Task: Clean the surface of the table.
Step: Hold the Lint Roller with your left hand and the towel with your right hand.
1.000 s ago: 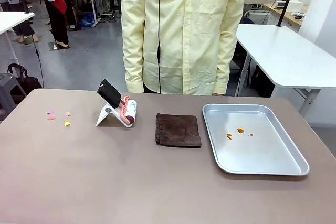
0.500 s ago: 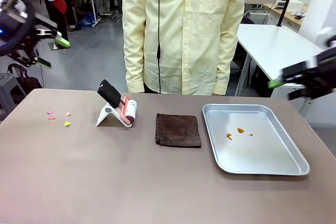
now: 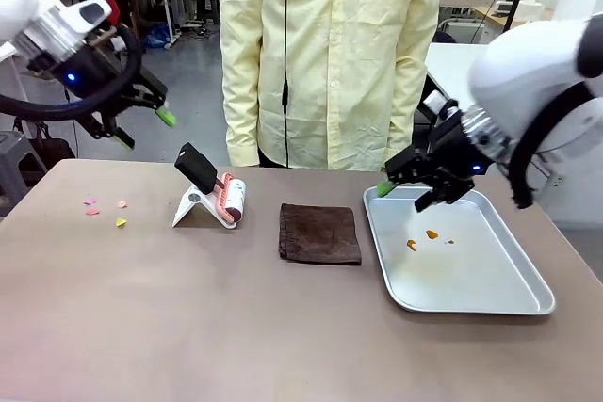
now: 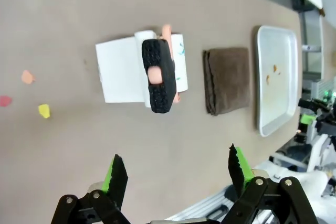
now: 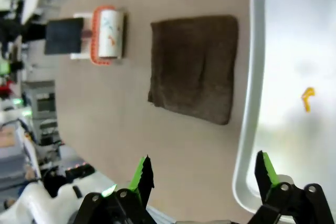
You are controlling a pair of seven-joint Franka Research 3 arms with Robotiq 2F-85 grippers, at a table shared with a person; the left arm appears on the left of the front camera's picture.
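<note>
Hovering empty, left pincer (image 3: 147,131) and right pincer (image 3: 405,197) both spread. Paper scraps (image 3: 120,222) left of lint roller (image 3: 231,200) litter counter (image 3: 236,327); cleaning not yet started.

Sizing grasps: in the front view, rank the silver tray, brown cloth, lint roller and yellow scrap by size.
1. Rectangular silver metal tray
2. Dark brown folded cloth and black-handled lint roller on white stand: about alike
3. Yellow paper scrap

The table (image 3: 283,327) has a wide, smooth, matte taupe-brown top, lying level and spanning the front view from side to side. Its nearest strip is bare. A few small pink and yellow scraps (image 3: 121,222) lie loose toward its far left corner.
</note>
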